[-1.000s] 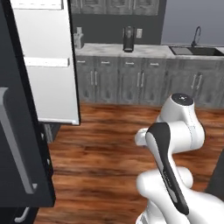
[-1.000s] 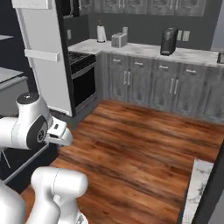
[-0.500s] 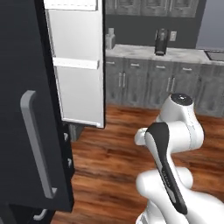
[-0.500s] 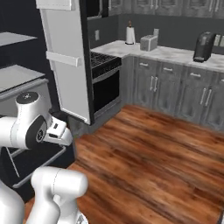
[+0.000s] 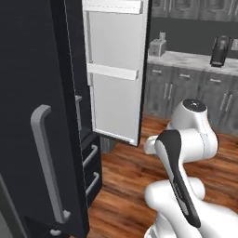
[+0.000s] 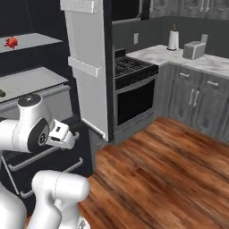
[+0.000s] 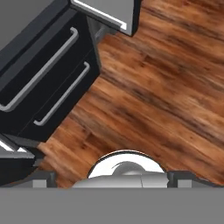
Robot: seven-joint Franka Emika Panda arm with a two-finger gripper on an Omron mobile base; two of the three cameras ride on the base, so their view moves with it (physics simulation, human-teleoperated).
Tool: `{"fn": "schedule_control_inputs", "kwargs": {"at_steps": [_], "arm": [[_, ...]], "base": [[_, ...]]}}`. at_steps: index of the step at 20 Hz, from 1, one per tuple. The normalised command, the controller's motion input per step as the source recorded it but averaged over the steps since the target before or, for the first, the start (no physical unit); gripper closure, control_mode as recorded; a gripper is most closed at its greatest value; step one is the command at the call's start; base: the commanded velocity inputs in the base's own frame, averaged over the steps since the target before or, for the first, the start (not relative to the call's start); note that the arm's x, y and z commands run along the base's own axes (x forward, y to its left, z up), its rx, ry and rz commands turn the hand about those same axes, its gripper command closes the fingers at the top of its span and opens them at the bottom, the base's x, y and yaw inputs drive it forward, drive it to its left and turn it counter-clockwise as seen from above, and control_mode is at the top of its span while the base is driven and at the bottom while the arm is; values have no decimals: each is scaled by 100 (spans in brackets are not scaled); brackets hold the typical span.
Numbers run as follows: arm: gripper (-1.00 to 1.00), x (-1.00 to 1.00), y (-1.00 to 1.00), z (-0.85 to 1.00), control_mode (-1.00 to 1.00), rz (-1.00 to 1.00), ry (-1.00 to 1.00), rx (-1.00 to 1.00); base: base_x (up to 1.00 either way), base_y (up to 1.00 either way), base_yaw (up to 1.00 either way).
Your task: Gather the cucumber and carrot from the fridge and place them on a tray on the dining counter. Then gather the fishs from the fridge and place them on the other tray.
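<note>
Approaching the fridge (image 5: pixel 42 116) is judged to be the step in hand: its right door (image 6: pixel 87 67) is swung open, and the two lower drawers (image 7: pixel 48 83) are seen at ten o'clock in the hand view, above bare wooden floor (image 7: pixel 166 87).

The gripper (image 6: pixel 62 136) is seen in the right base view at about eight o'clock, folded close to the arm and level with the drawer handles. How its jaws stand cannot be made out in the pictures; by the recording they are spread to their widest, and nothing is seen held between them.

In the right base view, a small red-orange thing, taken for the red fish (image 6: pixel 11 42), lies on the upper shelf (image 6: pixel 36 40) at ten o'clock. A dark green speck at the left edge of the lower shelf (image 6: pixel 31 80), at nine o'clock, may be the cucumber (image 6: pixel 2 93), though it is too small to be sure. The carrot, the silver fish, the trays and the dining counter cannot be placed from these pictures.

Which item is due next cannot be judged. For the next move, the arm would need to be unfolded and raised from drawer height to shelf height, then reached in past the open door, jaws kept wide.
</note>
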Motion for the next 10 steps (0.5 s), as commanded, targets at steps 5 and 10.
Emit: {"fn": "schedule_control_inputs", "kwargs": {"at_steps": [5,10], "arm": [[-100,0,0,0,100,0,0,0],[-100,0,0,0,100,0,0,0]], "base": [[69,9,41],[65,0,44]]}}
